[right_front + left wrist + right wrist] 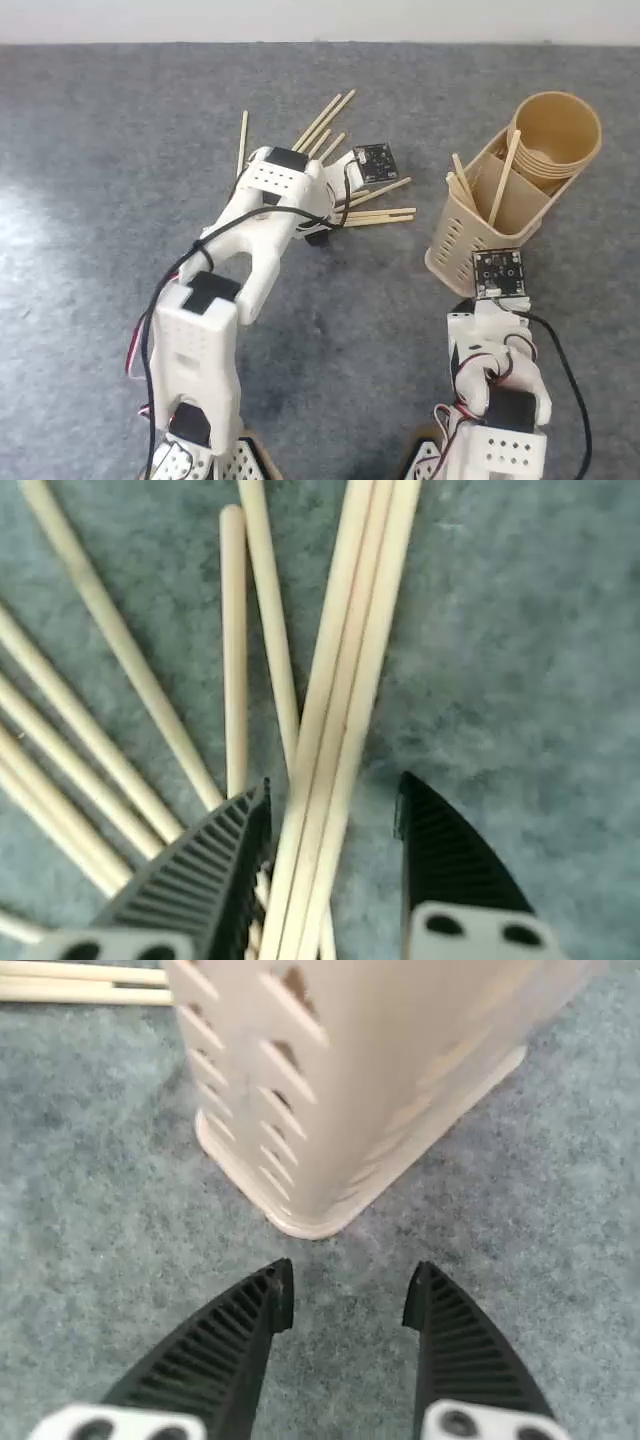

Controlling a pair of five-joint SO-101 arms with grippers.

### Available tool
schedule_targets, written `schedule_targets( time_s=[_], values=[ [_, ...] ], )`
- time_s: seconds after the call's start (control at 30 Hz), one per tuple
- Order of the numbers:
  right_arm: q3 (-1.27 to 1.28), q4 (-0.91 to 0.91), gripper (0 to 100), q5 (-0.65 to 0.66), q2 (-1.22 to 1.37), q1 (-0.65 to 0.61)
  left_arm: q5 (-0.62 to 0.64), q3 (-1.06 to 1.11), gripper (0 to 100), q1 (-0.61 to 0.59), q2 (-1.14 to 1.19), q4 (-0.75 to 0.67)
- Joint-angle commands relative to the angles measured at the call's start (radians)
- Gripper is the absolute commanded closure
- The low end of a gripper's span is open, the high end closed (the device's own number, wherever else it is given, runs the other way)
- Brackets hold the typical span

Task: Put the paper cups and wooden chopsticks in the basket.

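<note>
**Left pincer straddles chopsticks; right pincer waits at the basket**

On the left of the grey table (90, 160), the left arm (255, 235) stretches from the near edge out toward the middle. Its wrist is bent down over the loose chopsticks (325, 122), which lie fanned out on the table. Some of them point to the far side, and a pair (385, 214) points right toward the basket. In the left wrist view, the left gripper (333, 790) is low over the pile with its jaws spread. A tight bundle of chopsticks (345, 680) runs between the jaws, close beside one jaw and apart from the other. More sticks lie crossed just outside that jaw.

On the right, the right arm (495, 385) is folded back near the front edge, with its wrist aimed at the far side. The right gripper (352, 1275) hangs open and empty above bare table, just short of the near corner of the basket (330, 1090).

The basket (452, 245) stands upright at the far right. A stack of paper cups (555, 130) sits in its far end. A few basket chopsticks (503, 180) lean in its near compartment.
</note>
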Motion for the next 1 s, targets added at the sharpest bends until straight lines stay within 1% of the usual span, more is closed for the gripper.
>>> schedule_targets(
  time_s=[0.0, 0.13, 0.2, 0.27, 0.5, 0.6, 0.7, 0.8, 0.87, 0.9, 0.97],
  values=[
    [-0.011, 0.005, 80.5, 0.035, -0.005, 0.038, -0.006, -0.124, 80, -0.025, 0.018, -0.015],
    [0.012, 0.053, 80.5, 0.16, -0.005, 0.16, -0.011, -0.214, 80, -0.031, 0.037, 0.048],
    [0.012, 0.053, 80.5, 0.173, -0.005, 0.24, -0.011, -0.223, 80, -0.031, 0.038, 0.061],
    [0.014, 0.053, 80.5, 0.176, -0.005, 0.277, -0.012, -0.226, 80, -0.035, 0.038, 0.058],
    [0.021, 0.053, 80.5, 0.176, -0.005, 0.225, -0.034, -0.228, 80, -0.035, 0.069, 0.109],
    [0.021, 0.053, 80.5, 0.178, -0.005, 0.232, -0.037, -0.228, 80, -0.035, 0.109, 0.106],
    [0.021, 0.053, 80.5, 0.178, -0.005, 0.232, -0.069, -0.229, 80, -0.017, 0.149, 0.118],
    [0.021, 0.053, 80.5, 0.178, -0.005, 0.232, -0.068, -0.285, 81, -0.009, 0.175, 0.153],
    [0.021, 0.053, 80.5, 0.178, -0.005, 0.228, -0.069, -0.331, 83, -0.006, 0.203, 0.186],
    [0.021, 0.053, 80.5, 0.176, -0.005, 0.228, -0.078, -0.355, 86, -0.005, 0.219, 0.206],
    [0.021, 0.053, 80.5, 0.176, -0.005, 0.228, -0.143, -0.406, 93, 0.002, 0.262, 0.258]
  ],
)
